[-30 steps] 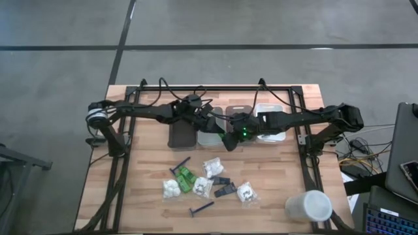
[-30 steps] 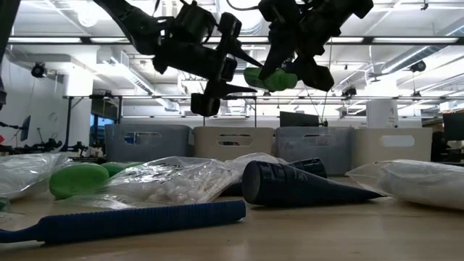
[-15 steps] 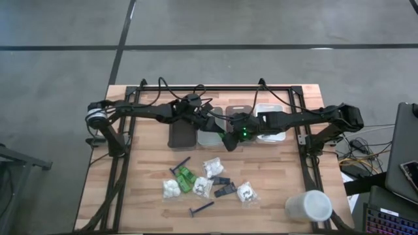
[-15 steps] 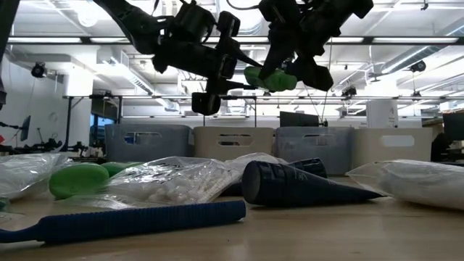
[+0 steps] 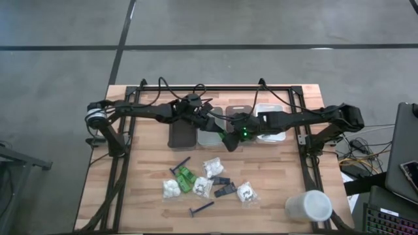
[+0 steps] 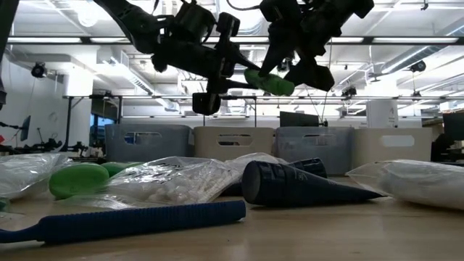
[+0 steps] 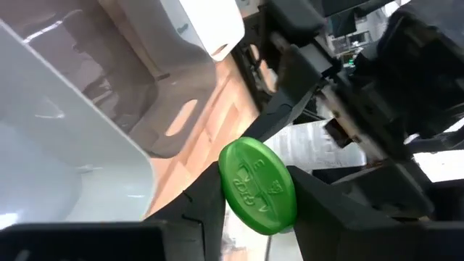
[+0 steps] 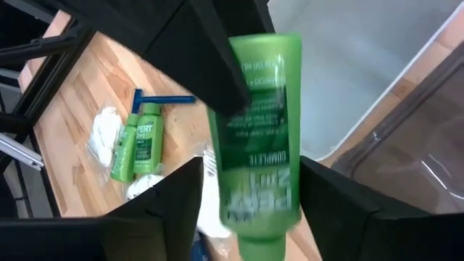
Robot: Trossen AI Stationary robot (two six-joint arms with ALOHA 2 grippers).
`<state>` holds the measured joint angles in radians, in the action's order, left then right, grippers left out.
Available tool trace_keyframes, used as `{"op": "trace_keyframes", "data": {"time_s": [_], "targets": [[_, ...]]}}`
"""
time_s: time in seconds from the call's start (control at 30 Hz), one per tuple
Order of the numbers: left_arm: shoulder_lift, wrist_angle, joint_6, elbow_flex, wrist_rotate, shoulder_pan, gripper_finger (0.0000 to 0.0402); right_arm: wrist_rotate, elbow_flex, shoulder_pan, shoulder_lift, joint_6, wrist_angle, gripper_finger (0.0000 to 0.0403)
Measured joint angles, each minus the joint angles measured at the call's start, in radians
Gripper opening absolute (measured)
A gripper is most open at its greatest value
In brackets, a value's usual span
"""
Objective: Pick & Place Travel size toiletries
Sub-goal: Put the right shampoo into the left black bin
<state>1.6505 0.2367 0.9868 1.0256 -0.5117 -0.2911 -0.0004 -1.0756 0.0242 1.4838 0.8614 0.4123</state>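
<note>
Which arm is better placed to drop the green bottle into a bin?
Probably the left. The left gripper clamps the end of the green bottle, with the bins right below. The right gripper is at the same bottle, nearer the table's front.

Both arms are dark, slender and jointed, with black cables looping over their forearms, a pale silvery collar on the left arm (image 5: 98, 116) (at its shoulder end), and angular matte-black fingers on each pincer, a small green light glowing near the right pincer (image 5: 234, 138).
</note>
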Motion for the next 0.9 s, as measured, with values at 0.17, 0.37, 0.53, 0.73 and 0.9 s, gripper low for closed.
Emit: {"op": "trace_keyframes", "data": {"time_s": [0.17,0.37,0.53,0.73,0.9], "targets": [[0.000,-0.068,-0.050,0.000,0.041,-0.005,0.0131,-0.001,0.000,-0.003,-0.029,0.002,0.037,0.0255],[-0.029,-0.147,-0.107,0.000,0.089,-0.019,0.0130,0.056,0.000,-0.007,-0.088,-0.001,0.063,0.0300],[-0.133,-0.182,-0.146,0.000,0.119,-0.039,0.0125,0.145,0.000,-0.007,-0.167,0.002,0.085,0.0325],[-0.343,-0.458,-0.305,0.000,0.371,-0.054,0.0125,0.217,0.000,-0.005,-0.237,0.006,0.108,0.0339],[-0.508,-0.737,-0.373,0.000,0.610,-0.055,0.0124,0.239,0.000,-0.004,-0.239,0.006,0.114,0.0340]]}}
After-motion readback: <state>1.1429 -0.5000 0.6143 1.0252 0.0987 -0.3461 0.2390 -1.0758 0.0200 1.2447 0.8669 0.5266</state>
